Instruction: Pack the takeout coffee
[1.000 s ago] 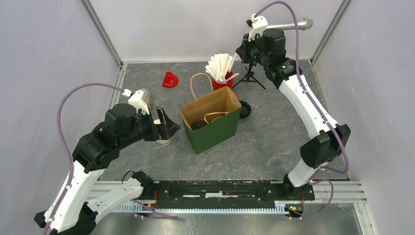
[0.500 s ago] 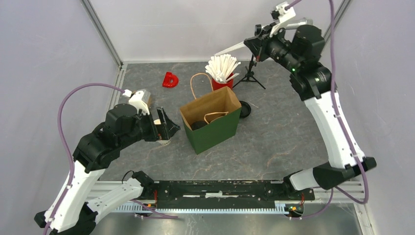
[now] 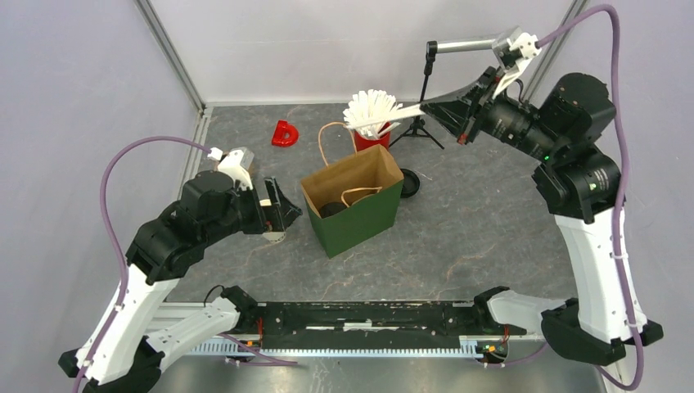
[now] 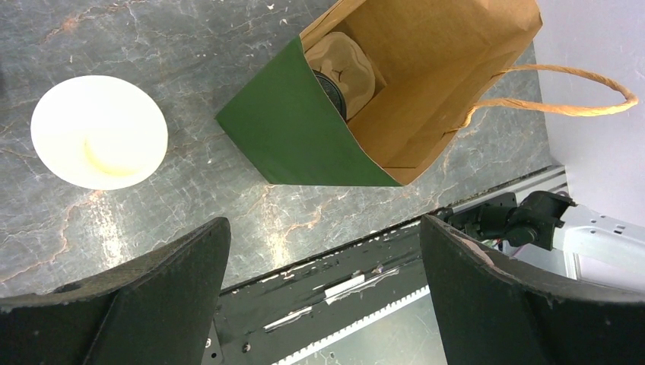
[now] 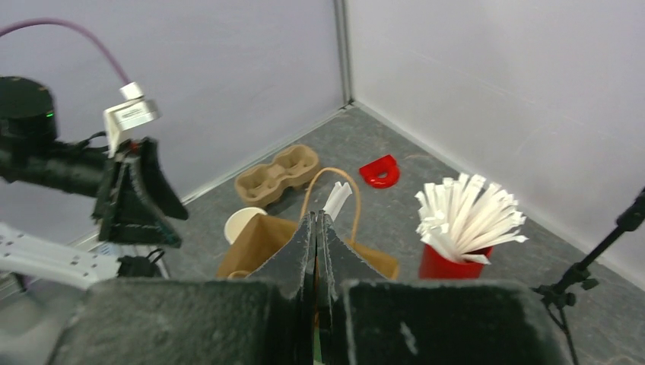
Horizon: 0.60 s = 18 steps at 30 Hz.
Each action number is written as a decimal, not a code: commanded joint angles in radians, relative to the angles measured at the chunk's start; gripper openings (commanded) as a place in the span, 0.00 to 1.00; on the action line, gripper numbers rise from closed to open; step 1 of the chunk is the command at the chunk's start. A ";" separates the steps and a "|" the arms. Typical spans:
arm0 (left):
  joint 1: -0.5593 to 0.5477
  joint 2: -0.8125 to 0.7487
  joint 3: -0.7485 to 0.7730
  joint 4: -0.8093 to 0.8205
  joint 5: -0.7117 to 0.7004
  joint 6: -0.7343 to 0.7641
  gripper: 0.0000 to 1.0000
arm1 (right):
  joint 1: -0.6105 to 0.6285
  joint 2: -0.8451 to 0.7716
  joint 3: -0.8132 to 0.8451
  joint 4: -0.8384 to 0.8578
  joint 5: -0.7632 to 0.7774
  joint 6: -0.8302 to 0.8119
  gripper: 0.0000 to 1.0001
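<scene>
In the overhead view the left arm is covering most of the open paper cup; only the left wrist view is showing it whole. It is standing upright on the grey marbled surface, near the green side of the paper bag. It is looking white outside and cream inside, and is wearing no lid. The left fingers are hanging wide apart over the surface beside the cup, gripping nothing.

Deep in the bag a round black lid is showing only in part, tucked against a tan moulded shape too cut off to name. Whether a cup is sitting under that lid cannot be told. A second black lid is lying on the surface just beside the bag, on its right in the overhead view.

The right fingers are pressing together on a single white stick, raised near the red cup of sticks. A red piece shaped like the letter D is lying towards the back.
</scene>
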 commanded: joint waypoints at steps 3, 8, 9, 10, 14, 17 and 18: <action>0.005 0.016 0.024 0.052 0.000 0.073 1.00 | -0.004 -0.042 -0.018 -0.073 -0.151 0.072 0.00; 0.005 0.020 0.021 0.065 0.026 0.078 1.00 | -0.004 -0.048 -0.039 -0.120 -0.179 0.079 0.00; 0.005 0.019 0.019 0.065 0.026 0.077 1.00 | -0.004 -0.050 -0.053 -0.113 -0.189 0.085 0.00; 0.005 0.016 0.018 0.065 0.022 0.077 1.00 | -0.004 -0.052 -0.072 -0.101 -0.198 0.094 0.00; 0.005 0.001 0.008 0.074 0.017 0.075 1.00 | -0.004 -0.063 -0.194 0.046 -0.238 0.151 0.00; 0.005 -0.003 0.005 0.073 0.019 0.076 1.00 | -0.004 -0.051 -0.288 0.127 -0.254 0.171 0.00; 0.005 -0.005 0.004 0.073 0.018 0.077 1.00 | -0.005 -0.041 -0.311 0.146 -0.263 0.170 0.00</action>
